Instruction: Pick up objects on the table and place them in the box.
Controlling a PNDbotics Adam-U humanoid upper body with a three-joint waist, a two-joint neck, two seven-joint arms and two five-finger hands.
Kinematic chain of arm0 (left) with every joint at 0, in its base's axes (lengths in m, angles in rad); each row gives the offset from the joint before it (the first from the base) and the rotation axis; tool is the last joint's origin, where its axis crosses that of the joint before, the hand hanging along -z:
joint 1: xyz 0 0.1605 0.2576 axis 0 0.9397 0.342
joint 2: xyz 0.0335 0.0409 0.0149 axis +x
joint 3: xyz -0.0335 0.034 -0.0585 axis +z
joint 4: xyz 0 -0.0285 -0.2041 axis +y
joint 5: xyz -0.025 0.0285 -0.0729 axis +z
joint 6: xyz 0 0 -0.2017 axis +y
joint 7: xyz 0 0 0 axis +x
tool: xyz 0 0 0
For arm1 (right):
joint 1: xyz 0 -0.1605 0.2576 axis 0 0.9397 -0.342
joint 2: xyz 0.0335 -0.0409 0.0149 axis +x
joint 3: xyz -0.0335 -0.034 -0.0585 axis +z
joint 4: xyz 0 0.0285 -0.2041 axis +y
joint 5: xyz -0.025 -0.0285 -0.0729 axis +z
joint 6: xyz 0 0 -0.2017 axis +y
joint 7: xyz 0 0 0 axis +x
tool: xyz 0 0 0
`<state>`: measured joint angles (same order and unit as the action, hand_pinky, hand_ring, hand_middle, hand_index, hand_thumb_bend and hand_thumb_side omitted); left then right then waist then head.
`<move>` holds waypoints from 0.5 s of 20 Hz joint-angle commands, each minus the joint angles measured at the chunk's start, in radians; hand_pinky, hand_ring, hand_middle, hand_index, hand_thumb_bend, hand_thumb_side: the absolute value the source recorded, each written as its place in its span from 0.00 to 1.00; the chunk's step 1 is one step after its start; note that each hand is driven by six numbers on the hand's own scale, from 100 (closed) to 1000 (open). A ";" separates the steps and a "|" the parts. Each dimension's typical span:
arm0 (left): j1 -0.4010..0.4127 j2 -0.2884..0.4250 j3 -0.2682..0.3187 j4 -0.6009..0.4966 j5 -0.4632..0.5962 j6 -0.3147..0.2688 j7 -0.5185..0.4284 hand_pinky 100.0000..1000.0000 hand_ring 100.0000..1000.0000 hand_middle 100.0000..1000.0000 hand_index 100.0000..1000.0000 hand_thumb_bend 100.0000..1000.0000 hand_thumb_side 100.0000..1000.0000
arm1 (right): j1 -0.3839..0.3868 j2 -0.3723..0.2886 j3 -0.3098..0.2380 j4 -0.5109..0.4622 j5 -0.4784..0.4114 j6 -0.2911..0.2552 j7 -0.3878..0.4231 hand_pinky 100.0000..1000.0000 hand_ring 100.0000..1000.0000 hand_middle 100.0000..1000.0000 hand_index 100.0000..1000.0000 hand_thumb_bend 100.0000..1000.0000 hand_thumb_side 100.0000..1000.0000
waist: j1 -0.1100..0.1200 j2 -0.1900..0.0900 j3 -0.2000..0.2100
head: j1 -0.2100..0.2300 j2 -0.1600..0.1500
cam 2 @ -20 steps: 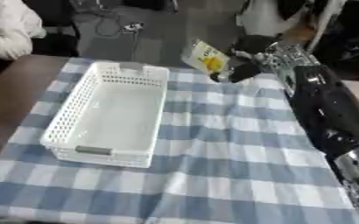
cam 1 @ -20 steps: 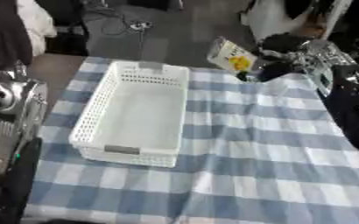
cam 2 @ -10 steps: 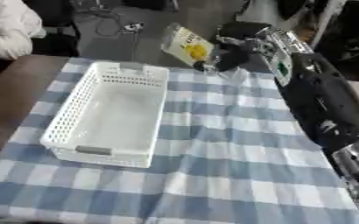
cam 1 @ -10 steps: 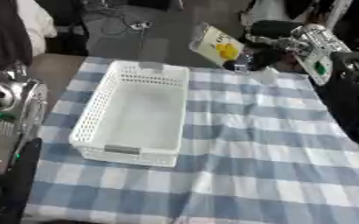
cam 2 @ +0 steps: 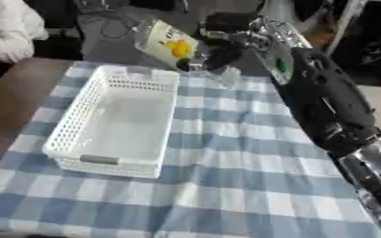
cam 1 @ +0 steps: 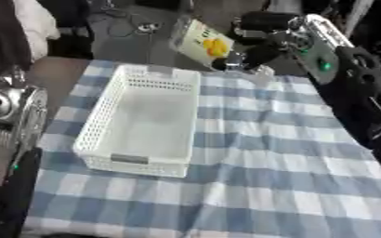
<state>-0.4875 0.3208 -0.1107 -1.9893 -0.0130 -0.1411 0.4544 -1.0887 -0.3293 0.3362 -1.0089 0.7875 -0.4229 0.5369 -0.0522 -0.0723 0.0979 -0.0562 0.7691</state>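
Fingers (cam 1: 255,55) of the right hand (cam 1: 263,35) are curled round the lower part of a clear plastic bottle with a pale label printed with a yellow figure (cam 1: 202,42), which is held clear of the table, tilted, above the far edge of the cloth and just beyond the far right corner of the white perforated plastic basket (cam 1: 141,122). The right arm (cam 2: 324,97) (black, with a small green light on the forearm) is seen reaching in from the right side, extended forward and bent inward at the wrist so that the hand is brought toward the basket's far end. The bottle is held beside the basket, not over its interior. The basket is seen lying lengthwise on the blue-and-white checked tablecloth (cam 1: 275,162), left of centre, with nothing visible inside it. The transparent end of the bottle is seen just below the hand, above the cloth. The left hand (cam 1: 7,116) (silver and black) is shown at the left edge of the left eye view, beside the basket and apart from it; the state of its fingers cannot be told.
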 commanded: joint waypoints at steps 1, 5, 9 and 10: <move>-0.028 0.007 -0.001 -0.011 0.003 -0.005 -0.003 0.65 0.56 0.80 0.76 0.09 1.00 | -0.038 0.008 0.001 -0.025 -0.032 -0.003 -0.014 0.00 0.00 0.00 0.19 0.00 0.95 | 0.001 -0.004 0.004 | -0.010 0.001; -0.039 0.002 0.000 -0.011 0.004 -0.011 -0.002 0.65 0.56 0.80 0.76 0.09 1.00 | -0.042 0.027 0.004 -0.020 -0.051 -0.007 -0.037 0.00 0.00 0.00 0.19 0.00 0.96 | -0.002 0.002 0.012 | -0.005 0.001; -0.048 -0.003 -0.002 -0.011 0.004 -0.015 -0.003 0.65 0.56 0.80 0.76 0.09 1.00 | -0.047 0.048 0.006 -0.011 -0.077 -0.023 -0.065 0.00 0.00 0.00 0.19 0.00 0.96 | -0.005 0.006 0.019 | 0.002 0.001; -0.050 -0.004 -0.002 -0.011 0.005 -0.015 -0.003 0.65 0.57 0.80 0.76 0.09 1.00 | -0.049 0.052 0.007 -0.009 -0.081 -0.027 -0.071 0.00 0.00 0.00 0.20 0.00 0.96 | -0.006 0.007 0.020 | 0.003 0.001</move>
<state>-0.5188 0.3145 -0.1138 -1.9893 -0.0130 -0.1512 0.4536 -1.0975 -0.2706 0.3464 -1.0111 0.7187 -0.4462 0.4769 -0.0628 -0.0573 0.1192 -0.0570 0.7691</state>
